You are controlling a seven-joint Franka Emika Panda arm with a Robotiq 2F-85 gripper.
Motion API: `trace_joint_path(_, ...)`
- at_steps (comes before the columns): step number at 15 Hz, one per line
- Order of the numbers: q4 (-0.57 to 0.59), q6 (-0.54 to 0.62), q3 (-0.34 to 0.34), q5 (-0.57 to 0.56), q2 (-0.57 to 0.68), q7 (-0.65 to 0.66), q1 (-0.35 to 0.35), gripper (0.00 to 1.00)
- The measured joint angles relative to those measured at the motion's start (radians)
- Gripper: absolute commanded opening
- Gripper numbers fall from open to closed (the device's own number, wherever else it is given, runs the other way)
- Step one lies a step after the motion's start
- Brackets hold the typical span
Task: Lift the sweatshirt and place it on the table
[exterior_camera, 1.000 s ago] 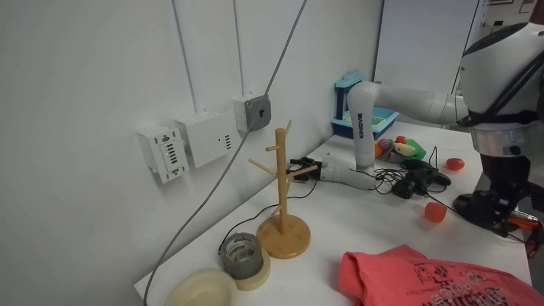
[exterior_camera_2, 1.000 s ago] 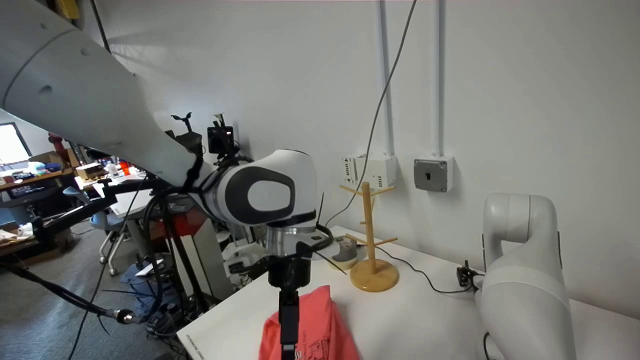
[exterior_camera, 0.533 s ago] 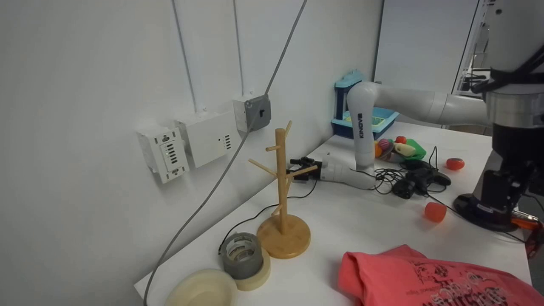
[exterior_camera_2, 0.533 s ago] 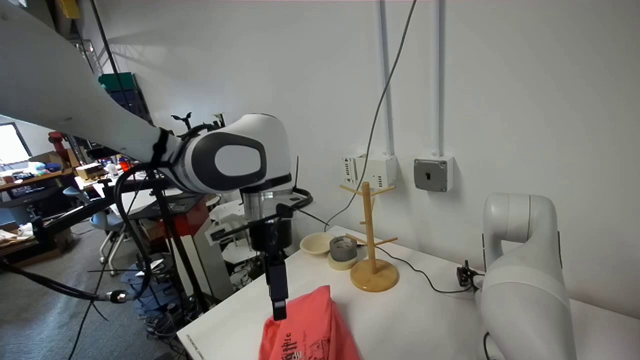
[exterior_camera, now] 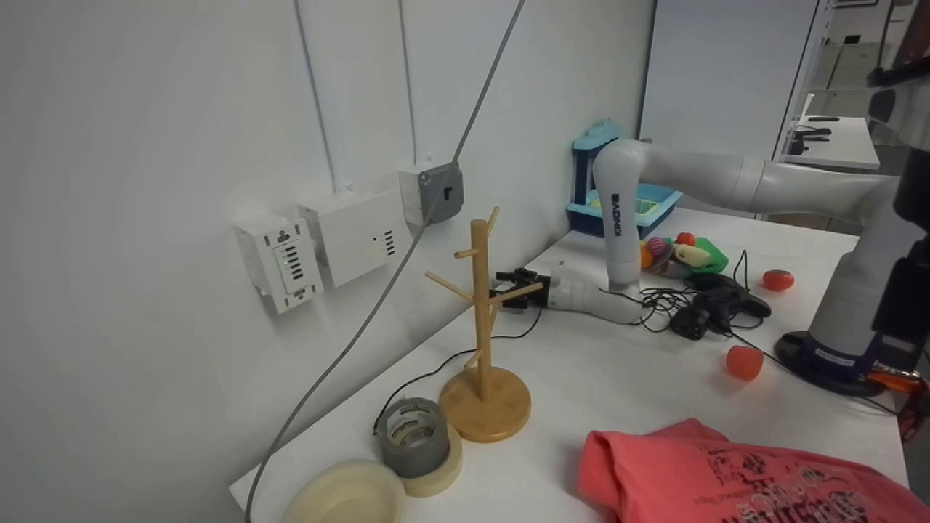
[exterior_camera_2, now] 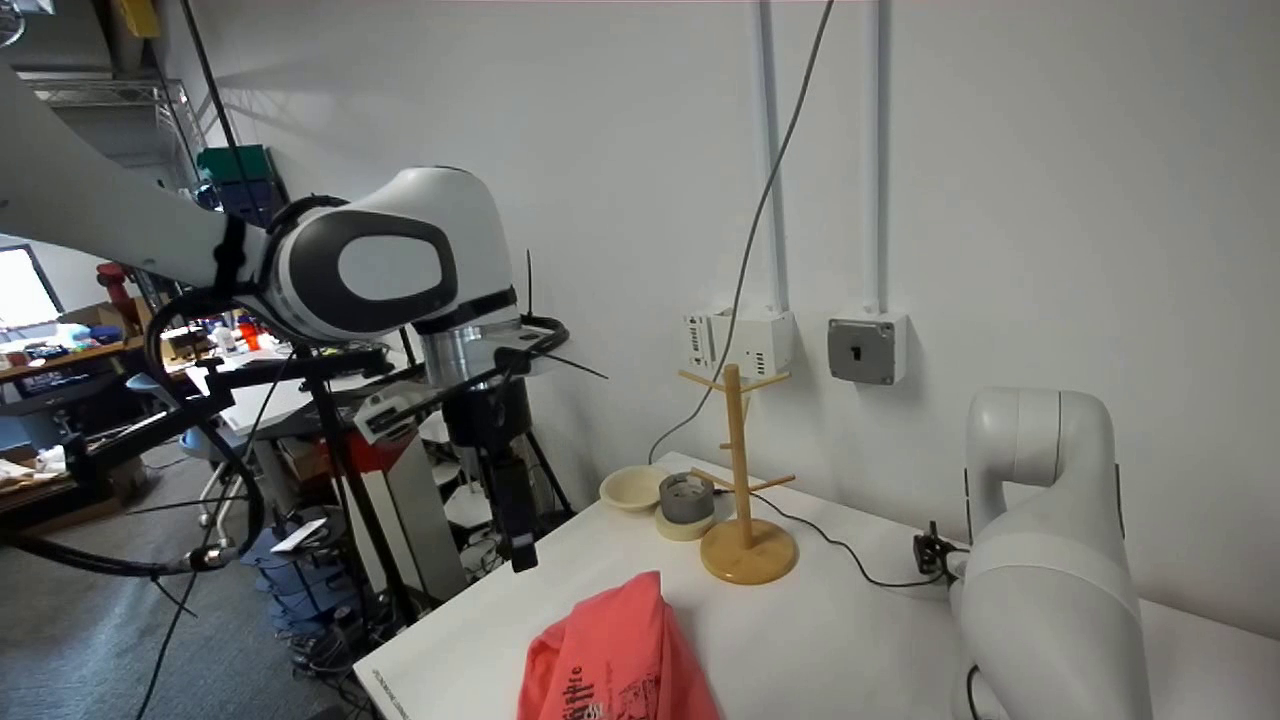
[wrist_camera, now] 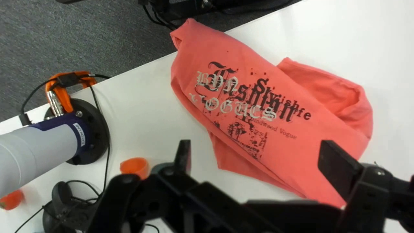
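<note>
Gripper hangs in the air above the table, fingers wide apart. Sweatshirt, coral red, lies bunched on the table below, clear of the gripper; black and silver lettering faces up. Seen from the wrist, the cloth crosses the gap between the fingers, one end poking past the table's edge over grey carpet.

Off past the finger on the left in the wrist view: small orange-red cup, near; farther out, a white robot arm on a round black base, with an orange clamp by that base. Black controller, partly hidden behind the gripper, lies on the same side.

Toward the wall from the gripper, in both exterior views: wooden peg stand, two rolls of tape just beside it, grey set on cream, then a pale bowl. All of these sit well apart from the fingers.
</note>
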Motion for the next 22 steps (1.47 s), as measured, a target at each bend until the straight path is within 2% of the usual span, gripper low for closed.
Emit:
trace_joint_path(7, -0.039, 0.020, 0.006, 0.056, -0.100, -0.068, 0.015, 1.00)
trace_joint_path(22, -0.047, 0.021, 0.006, 0.056, -0.105, -0.069, 0.015, 1.00)
